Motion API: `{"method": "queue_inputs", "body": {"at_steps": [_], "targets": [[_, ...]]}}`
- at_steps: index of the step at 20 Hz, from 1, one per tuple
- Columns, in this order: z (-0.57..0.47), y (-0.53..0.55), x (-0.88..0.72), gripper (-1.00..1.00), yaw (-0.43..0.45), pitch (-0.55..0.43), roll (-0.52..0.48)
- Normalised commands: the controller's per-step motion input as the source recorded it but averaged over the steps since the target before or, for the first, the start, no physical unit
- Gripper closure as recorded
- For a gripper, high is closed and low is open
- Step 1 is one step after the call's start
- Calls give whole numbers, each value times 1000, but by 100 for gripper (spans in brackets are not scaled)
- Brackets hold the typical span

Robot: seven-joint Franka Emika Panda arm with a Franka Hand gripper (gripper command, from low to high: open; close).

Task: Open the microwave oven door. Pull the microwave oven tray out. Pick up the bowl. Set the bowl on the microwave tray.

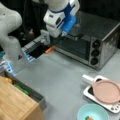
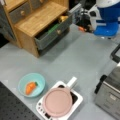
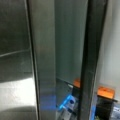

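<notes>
Gripper [image 1: 62,35]: at the top edge of the microwave oven door [image 1: 72,46], placed as if to reach its handle; jaw spread cannot be told.
Door: appears shut against the microwave oven [image 1: 100,37].
Bowl [image 2: 31,84]: on the table, carrot [image 2: 30,87] inside, beside the pink plate [image 2: 57,101].
Tray: not visible, presumably inside.

No text, label, brand, number or sign can be read anywhere in these views. The microwave oven [image 1: 86,41] shows only three plain knobs, with any markings beside them too blurred to make out.
</notes>
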Motion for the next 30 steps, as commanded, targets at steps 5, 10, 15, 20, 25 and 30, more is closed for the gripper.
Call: {"method": "queue_inputs", "body": {"at_steps": [5, 10, 15, 20, 25, 30], "targets": [[-138, 238, -152, -100, -142, -75, 105], [-98, 350, -239, -100, -189, -82, 97], [-83, 365, -247, -100, -230, -106, 78], [-123, 165, -211, -100, -230, -134, 79], [-111, 73, -212, -100, -217, -123, 108], [-110, 60, -217, -100, -213, -118, 113]]}}
